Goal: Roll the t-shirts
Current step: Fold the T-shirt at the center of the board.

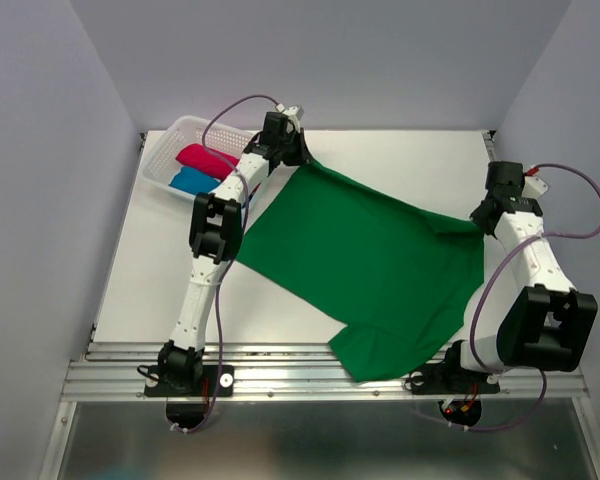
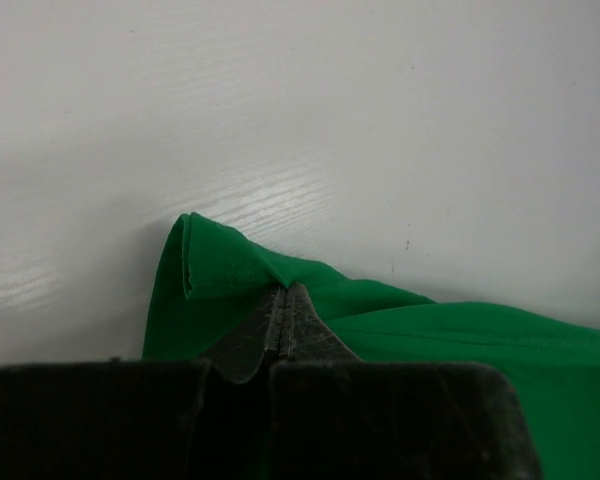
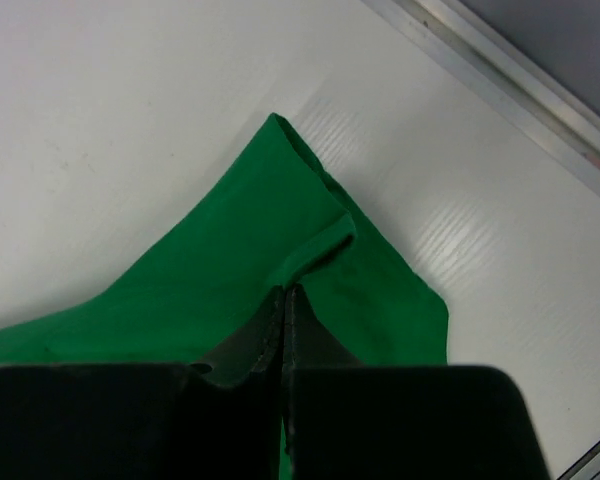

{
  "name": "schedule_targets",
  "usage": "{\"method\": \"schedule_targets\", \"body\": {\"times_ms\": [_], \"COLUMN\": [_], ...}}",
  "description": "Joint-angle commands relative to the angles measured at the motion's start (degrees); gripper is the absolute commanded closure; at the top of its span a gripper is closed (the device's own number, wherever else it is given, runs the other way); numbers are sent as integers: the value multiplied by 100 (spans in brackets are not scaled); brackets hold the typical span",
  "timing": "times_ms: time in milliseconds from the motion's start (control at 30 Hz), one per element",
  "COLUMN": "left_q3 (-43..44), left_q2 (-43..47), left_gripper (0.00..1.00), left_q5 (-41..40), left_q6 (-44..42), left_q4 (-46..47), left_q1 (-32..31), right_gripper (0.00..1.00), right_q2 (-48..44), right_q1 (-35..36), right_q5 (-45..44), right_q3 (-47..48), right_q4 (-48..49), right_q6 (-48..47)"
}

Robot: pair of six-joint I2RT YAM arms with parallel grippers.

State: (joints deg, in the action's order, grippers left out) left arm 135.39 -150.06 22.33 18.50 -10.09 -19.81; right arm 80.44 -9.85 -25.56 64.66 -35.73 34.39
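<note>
A bright green t-shirt [image 1: 365, 265] lies spread across the white table, one end hanging over the near edge. My left gripper [image 1: 302, 152] is shut on its far left corner; in the left wrist view the jaws [image 2: 286, 292] pinch a fold of the green cloth [image 2: 220, 270]. My right gripper [image 1: 477, 222] is shut on the shirt's right corner; in the right wrist view the jaws [image 3: 283, 292] pinch the green cloth [image 3: 230, 280]. A rolled crimson-pink t-shirt [image 1: 206, 159] and a rolled blue t-shirt [image 1: 193, 181] lie in the basket.
A white perforated plastic basket [image 1: 170, 143] stands at the table's far left corner, just left of my left arm. A metal rail [image 1: 310, 372] runs along the near edge. The table's right edge rail [image 3: 500, 75] shows in the right wrist view.
</note>
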Motion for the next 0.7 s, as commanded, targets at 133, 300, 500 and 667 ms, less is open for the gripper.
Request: {"method": "schedule_targets", "body": {"times_ms": [133,300,500,667], "left_q3": [-127,-337,-461,-637], "left_q2": [767,943,1110,1286], "left_gripper": [100,100,100,100], "left_q5": [-36,0,-71,-9], "left_q6": [-189,-233,-391,-391], "left_q4": [-81,-99,-327,-423], "left_q1": [144,153,162,162], "right_gripper": [99,99,99,99], "right_q2": [-652,-1013,-1268,-1400], "right_q1": [-9,44,167,220], "right_q5": [508,657,877,921], "right_q3": [-367,-551,-920,-1017], "right_q4": [-742,-989,-1077,-1165], "right_q6": [498,560,771,867]}}
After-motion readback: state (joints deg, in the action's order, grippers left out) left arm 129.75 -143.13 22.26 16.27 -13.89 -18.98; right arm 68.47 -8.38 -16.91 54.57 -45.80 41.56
